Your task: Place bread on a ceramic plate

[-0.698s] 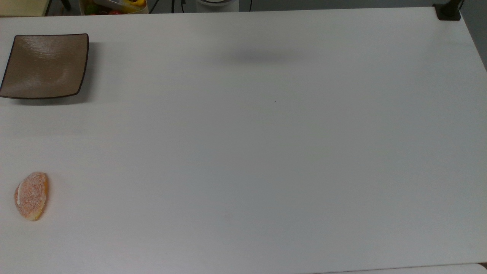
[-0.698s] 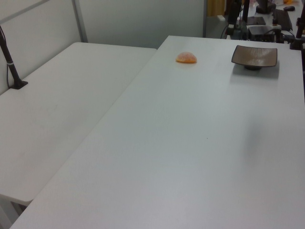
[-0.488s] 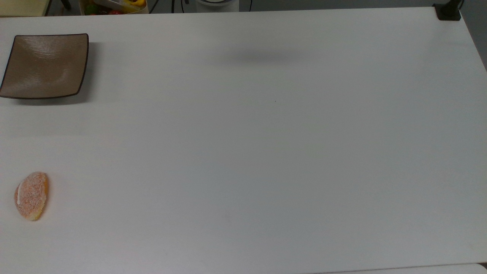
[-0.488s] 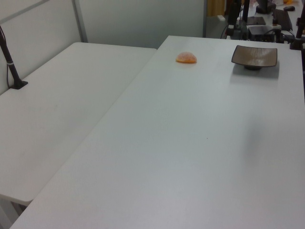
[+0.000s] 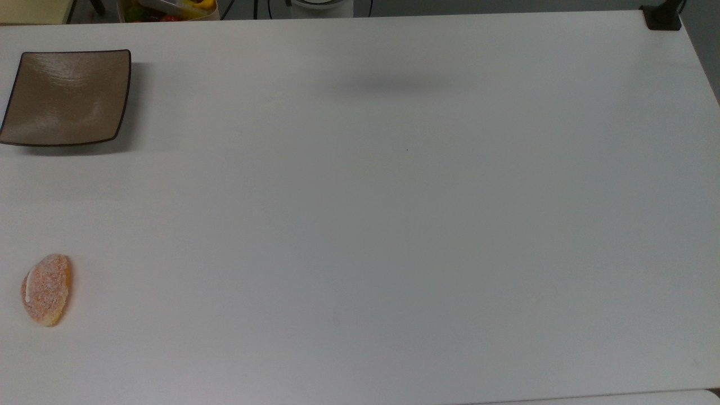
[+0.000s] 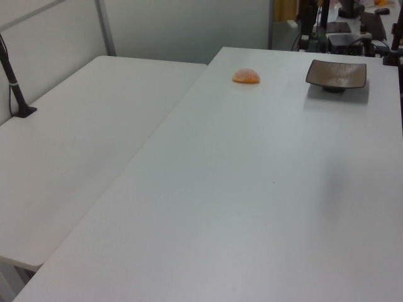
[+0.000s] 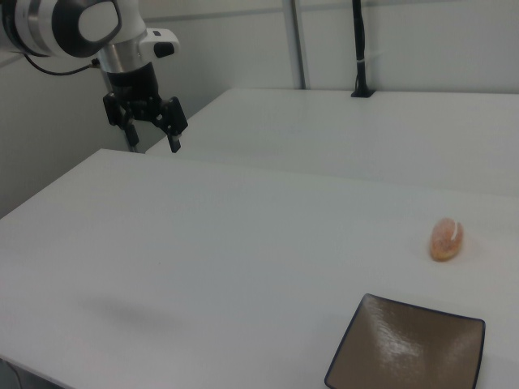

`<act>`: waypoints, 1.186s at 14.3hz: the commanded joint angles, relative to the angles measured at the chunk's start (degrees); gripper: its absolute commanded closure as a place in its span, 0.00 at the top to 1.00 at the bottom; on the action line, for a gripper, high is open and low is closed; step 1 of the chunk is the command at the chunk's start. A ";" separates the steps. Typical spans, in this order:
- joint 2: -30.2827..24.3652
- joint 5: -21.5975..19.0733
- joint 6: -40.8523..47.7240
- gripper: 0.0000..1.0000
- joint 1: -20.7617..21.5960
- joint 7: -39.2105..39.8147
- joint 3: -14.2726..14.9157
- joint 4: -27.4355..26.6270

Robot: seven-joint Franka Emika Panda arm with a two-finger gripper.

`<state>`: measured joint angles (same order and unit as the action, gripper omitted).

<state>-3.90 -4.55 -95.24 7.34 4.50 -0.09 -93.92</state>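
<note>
Bread [image 5: 46, 289]: lower left of top view, on the worktop [image 5: 394, 225], nowhere near done.
Ceramic plate [image 5: 66, 97]: upper left, bare.
Hand [image 7: 151, 133]: fingers apart, holding nothing, far off.

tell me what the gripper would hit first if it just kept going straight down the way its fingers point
Most likely the bare white table. In the right view the gripper hangs open, fingers pointing down, high over the table's far left part. Nothing lies beneath it; the bread and the ceramic plate sit far off. Depth is uncertain.
</note>
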 commanded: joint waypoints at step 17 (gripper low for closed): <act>1.69 0.77 -6.86 1.00 -5.05 5.60 2.20 2.08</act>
<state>-3.66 -4.47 -96.08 4.15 8.50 2.04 -92.76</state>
